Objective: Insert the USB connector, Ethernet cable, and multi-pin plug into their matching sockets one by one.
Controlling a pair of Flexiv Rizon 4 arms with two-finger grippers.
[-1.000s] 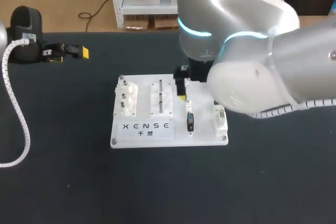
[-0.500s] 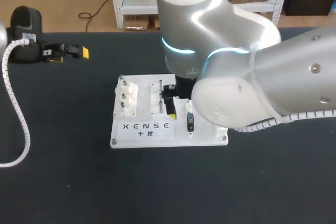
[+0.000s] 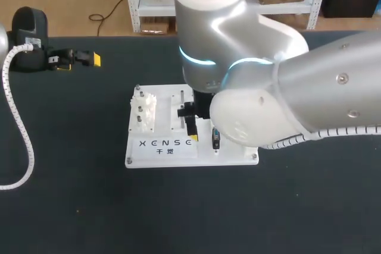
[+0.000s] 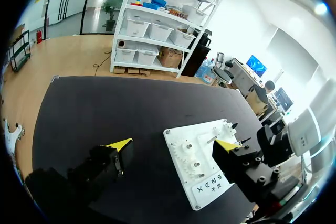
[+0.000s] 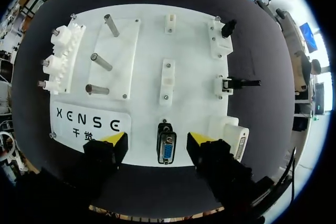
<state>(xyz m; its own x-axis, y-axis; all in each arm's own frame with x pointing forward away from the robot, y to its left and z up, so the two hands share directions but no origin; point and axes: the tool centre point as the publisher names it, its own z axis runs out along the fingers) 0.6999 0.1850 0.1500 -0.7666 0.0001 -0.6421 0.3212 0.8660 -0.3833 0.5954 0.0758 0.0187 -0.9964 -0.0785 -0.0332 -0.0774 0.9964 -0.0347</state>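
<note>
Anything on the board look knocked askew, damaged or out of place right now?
Nothing stands out. The white board lies flat and square on the table, and the multi-pin plug sits straight on it, between the open fingers of the right gripper.

Probably a robotics lab: a black-topped table (image 3: 71, 206) carries a white connector test board (image 3: 136, 147), and a large right arm (image 3: 297, 99) enters from three o'clock.

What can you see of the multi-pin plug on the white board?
The multi-pin plug is a small connector with a black body, a metal shell and a blue face. It sits on the white board near its edge, between the open fingers of the right gripper, which do not touch it.
</note>
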